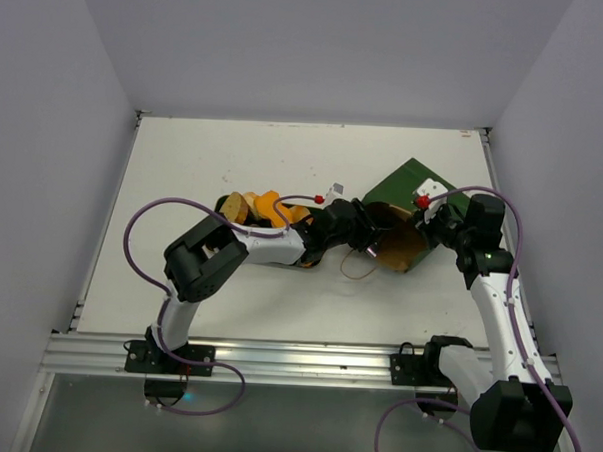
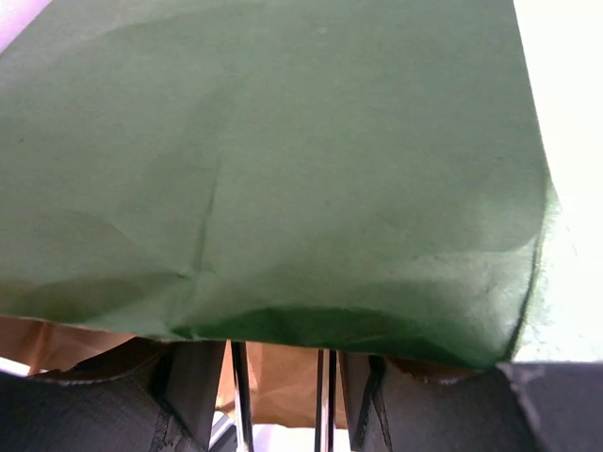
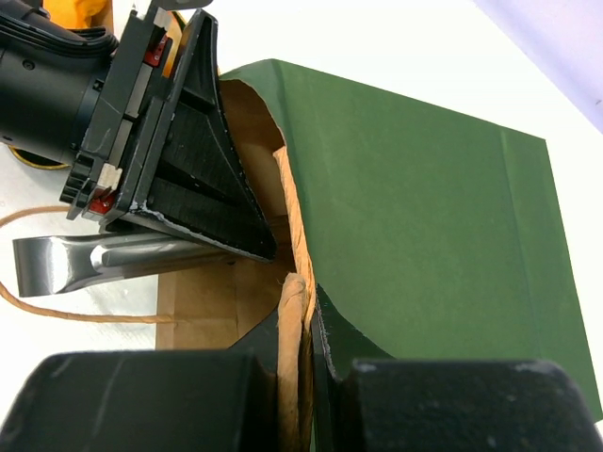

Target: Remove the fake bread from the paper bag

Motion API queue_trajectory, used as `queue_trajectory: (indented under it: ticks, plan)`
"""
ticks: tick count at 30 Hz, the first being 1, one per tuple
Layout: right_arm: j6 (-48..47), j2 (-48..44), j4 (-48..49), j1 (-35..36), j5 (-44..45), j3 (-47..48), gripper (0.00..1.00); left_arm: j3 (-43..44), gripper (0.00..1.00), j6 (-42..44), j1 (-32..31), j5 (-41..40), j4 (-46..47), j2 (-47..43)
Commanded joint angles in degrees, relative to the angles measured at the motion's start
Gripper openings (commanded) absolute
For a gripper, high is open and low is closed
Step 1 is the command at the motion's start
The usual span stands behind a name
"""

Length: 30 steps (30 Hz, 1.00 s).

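Tipped near the surface's right edge, the thin, crease-prone paper bag has its rim pinched by the right end effector, while the left end effector, seemingly clamping metal tongs, sits at its mouth; light, probably stiff fake bread lies mid-surface.

Dark green paper bag with brown lining; orange and tan bread

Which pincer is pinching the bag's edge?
The right pincer: it is shut on the rim of the paper bag. The left pincer only reaches to the bag's open mouth.
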Motion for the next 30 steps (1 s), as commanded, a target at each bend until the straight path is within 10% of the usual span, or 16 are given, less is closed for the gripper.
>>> queue_trajectory:
  ticks: [1,30]
  plan:
    - [-0.4,-0.23,0.59,-0.14,-2.16,1.05,0.0,2.41,0.51,-0.38,-0.3,-2.92,-0.47,-0.32]
    - [-0.66,-0.32,0.41,-0.14,-2.34,0.96,0.0,0.66,0.51,1.12,-0.74,-1.42,-0.03,-3.74]
